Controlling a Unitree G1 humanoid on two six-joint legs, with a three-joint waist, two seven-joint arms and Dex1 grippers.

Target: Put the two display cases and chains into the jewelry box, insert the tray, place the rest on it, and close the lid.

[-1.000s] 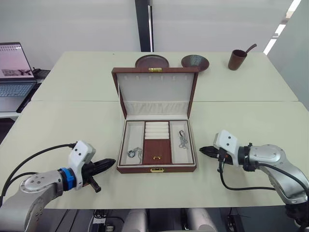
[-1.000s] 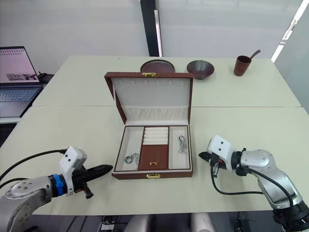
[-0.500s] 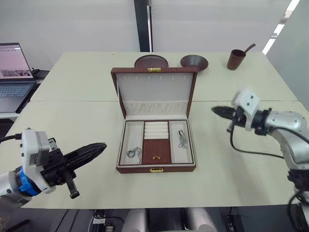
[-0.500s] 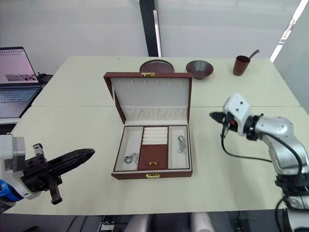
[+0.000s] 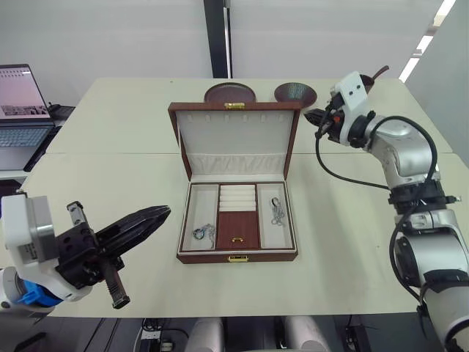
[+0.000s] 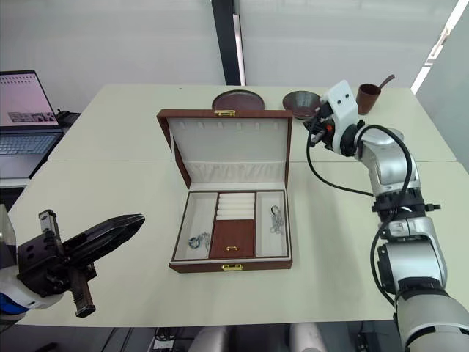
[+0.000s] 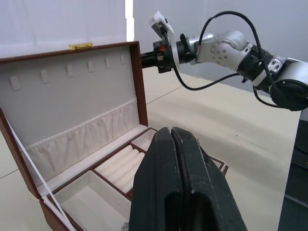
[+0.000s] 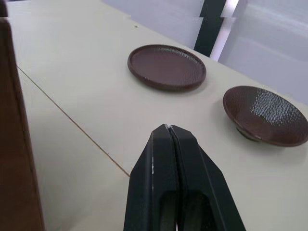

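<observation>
With the tray already seated in the open jewelry box mid-worktop, the clenched, empty right end effector nears the upright lid, apparently to close it, while the left end effector hovers clenched.

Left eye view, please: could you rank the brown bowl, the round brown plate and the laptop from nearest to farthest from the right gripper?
From the right gripper:
1. Brown bowl, just behind it at the table's far edge.
2. Round brown plate, further left, behind the open lid.
3. Laptop, far left, off the table.

Open reddish-brown jewelry box, lid upright, tray inserted, chains in both side compartments
</observation>
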